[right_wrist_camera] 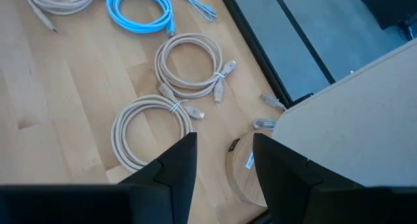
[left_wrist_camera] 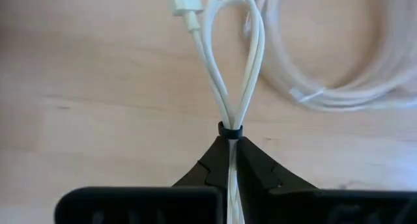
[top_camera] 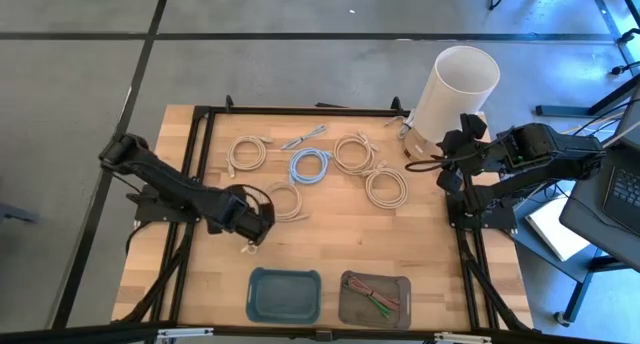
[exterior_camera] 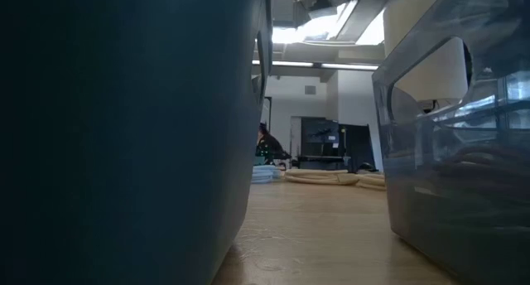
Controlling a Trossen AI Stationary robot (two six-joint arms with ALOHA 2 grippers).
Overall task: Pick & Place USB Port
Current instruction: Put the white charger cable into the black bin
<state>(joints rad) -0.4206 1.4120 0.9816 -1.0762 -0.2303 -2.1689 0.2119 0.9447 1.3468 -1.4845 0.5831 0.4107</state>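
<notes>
A white USB cable (left_wrist_camera: 229, 68), bundled by a black tie (left_wrist_camera: 229, 128), sticks out as a narrow loop past my left gripper (left_wrist_camera: 229, 140), which is shut on it. Its white plug (left_wrist_camera: 182, 6) lies beside the loop's far end. In the high view my left gripper (top_camera: 250, 227) is over the table's near-left part, next to a beige coil (top_camera: 285, 201). My right gripper (top_camera: 447, 166) waits open at the table's right edge beside a white cylinder (top_camera: 455, 89); in its wrist view the right gripper (right_wrist_camera: 225, 149) has nothing between its fingers. My left gripper pinches the white cable bundle between its two fingers just behind the black tie (left_wrist_camera: 229, 129), with the fingers lying along the strands. The loop (left_wrist_camera: 244, 28) reaches forward over the wooden table. It is lifted clear.
A blue tray (top_camera: 285, 294) and a grey tray (top_camera: 375, 297) holding coloured wires sit at the near edge. Beige coils (top_camera: 385, 187) and a blue coil (top_camera: 310, 166) lie across the far half. A wooden disc (right_wrist_camera: 244, 168) sits under the cylinder. A black frame (top_camera: 205, 114) borders the table.
</notes>
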